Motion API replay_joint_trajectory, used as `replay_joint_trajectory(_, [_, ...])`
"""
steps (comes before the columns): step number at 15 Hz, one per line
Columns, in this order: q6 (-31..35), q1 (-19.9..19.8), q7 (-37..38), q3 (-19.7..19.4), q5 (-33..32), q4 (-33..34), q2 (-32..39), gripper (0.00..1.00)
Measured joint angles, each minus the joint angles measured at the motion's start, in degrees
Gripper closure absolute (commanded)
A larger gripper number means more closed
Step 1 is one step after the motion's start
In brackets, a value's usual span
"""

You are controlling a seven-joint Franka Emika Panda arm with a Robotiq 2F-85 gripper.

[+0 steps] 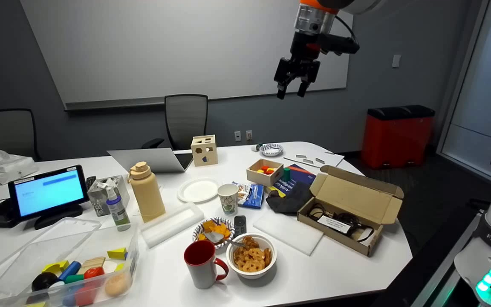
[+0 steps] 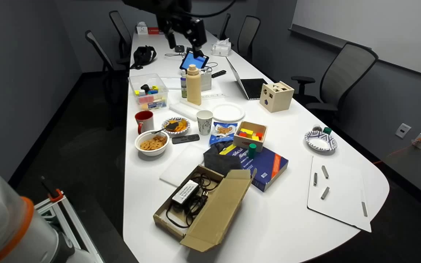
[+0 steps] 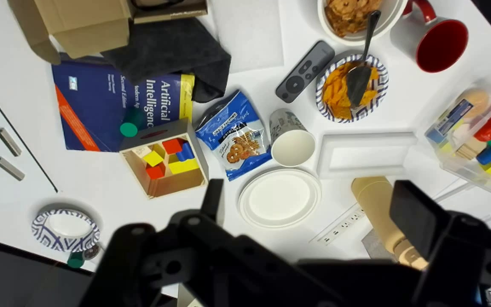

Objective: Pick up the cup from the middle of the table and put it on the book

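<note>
The cup [image 1: 228, 199] is whitish-grey with a leafy print and stands upright mid-table in both exterior views [image 2: 204, 123]. In the wrist view the cup [image 3: 287, 123] shows its open mouth, between the blue snack bag and the remote. The book [image 2: 269, 166] is dark blue with a yellow strip and an orange band. It lies flat; a dark cloth covers part of it and a green cylinder stands on it. The book also shows in the wrist view [image 3: 92, 102]. My gripper [image 1: 291, 93] is open and empty, high above the table; its fingers spread wide in the wrist view [image 3: 311, 200].
A blue snack bag [image 3: 237, 138] and white plate [image 3: 279, 198] lie beside the cup. A wooden box of blocks [image 2: 245, 145] sits at the book's edge. An open cardboard box [image 2: 225, 212], tan flask [image 2: 194, 87], red mug [image 1: 203, 268] and food bowls [image 1: 252, 275] stand around.
</note>
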Motion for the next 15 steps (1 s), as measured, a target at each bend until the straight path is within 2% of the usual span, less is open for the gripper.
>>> replay_joint_trajectory(2, [0.2, 0.0, -5.0, -2.7, 0.7, 5.1, 7.0, 0.00])
replay_joint_trajectory(5, [0.2, -0.1, -11.1, -4.2, 2.7, 12.6, 18.0, 0.00])
replay_joint_trajectory(10, [0.6, -0.7, -13.9, -3.3, 3.4, 24.0, 35.8, 0.00])
replay_joint_trajectory(15, [5.1, -0.9, -12.9, -0.8, 3.3, 34.5, 49.5, 0.00])
